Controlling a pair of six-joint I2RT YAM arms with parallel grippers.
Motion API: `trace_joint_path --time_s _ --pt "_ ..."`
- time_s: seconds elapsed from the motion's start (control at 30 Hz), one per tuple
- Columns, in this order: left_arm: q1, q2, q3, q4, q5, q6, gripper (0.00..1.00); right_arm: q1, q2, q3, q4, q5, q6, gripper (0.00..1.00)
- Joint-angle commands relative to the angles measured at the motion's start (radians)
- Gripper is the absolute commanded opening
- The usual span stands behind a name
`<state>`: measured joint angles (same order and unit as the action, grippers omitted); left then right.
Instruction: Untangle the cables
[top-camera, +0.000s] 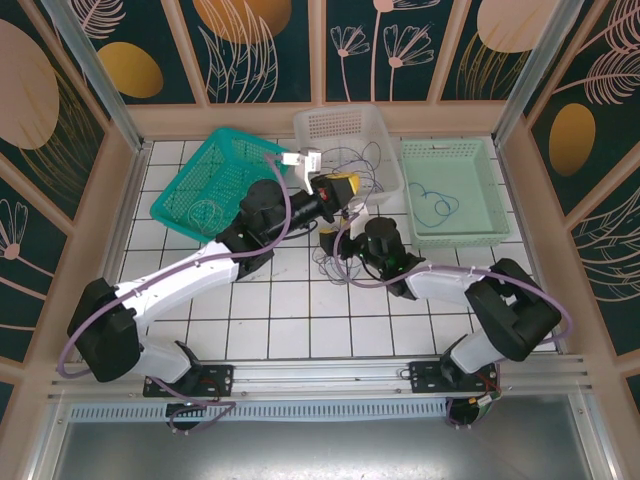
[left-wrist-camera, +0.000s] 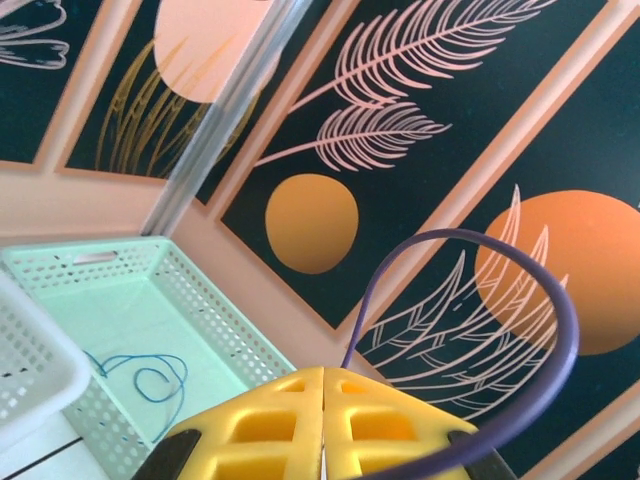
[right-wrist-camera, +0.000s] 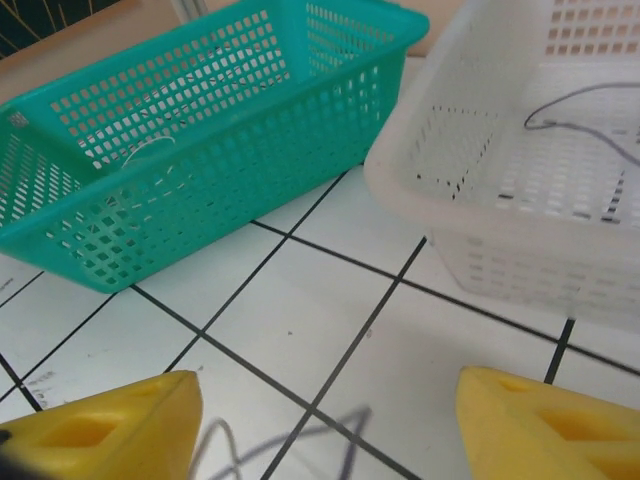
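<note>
1. The left gripper (left-wrist-camera: 322, 425), its yellow fingers pressed together with nothing visible between them, hung by the near edge of the white perforated plastic basket (top-camera: 345, 125).
2. The right gripper (right-wrist-camera: 325, 435) stood open, low over the white tiled table (right-wrist-camera: 290, 310). A thin dark grey cable (right-wrist-camera: 290, 445) lay on the tile between its fingers.
3. Bare tile lay ahead of it, narrowing between the teal plastic mesh basket (right-wrist-camera: 200, 170) and the white basket's corner.
4. Another dark cable (right-wrist-camera: 580, 105) lay in the white basket and a pale loop (right-wrist-camera: 150, 165) in the teal one. A thin blue cable (left-wrist-camera: 140, 375) lay in the pale green plastic basket (left-wrist-camera: 200, 290).
</note>
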<state>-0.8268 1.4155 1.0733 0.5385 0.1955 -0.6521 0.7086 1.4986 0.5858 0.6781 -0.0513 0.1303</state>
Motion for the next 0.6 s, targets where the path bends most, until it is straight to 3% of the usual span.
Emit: trace_joint_path --time_s 0.0,0.17,0.57 --pt "-0.007 -0.078 0.044 -0.027 -0.060 0.079 0.00 0.007 0.002 -0.048 0.095 -0.032 0.050 0.63" --pt "-0.007 -0.111 0.096 -0.059 -0.072 0.124 0.00 0.009 0.008 -0.083 0.038 -0.082 0.059 0.52" --pt "-0.006 -0.188 0.143 -0.099 -0.143 0.192 0.01 0.014 -0.078 -0.225 -0.041 -0.061 0.102 0.48"
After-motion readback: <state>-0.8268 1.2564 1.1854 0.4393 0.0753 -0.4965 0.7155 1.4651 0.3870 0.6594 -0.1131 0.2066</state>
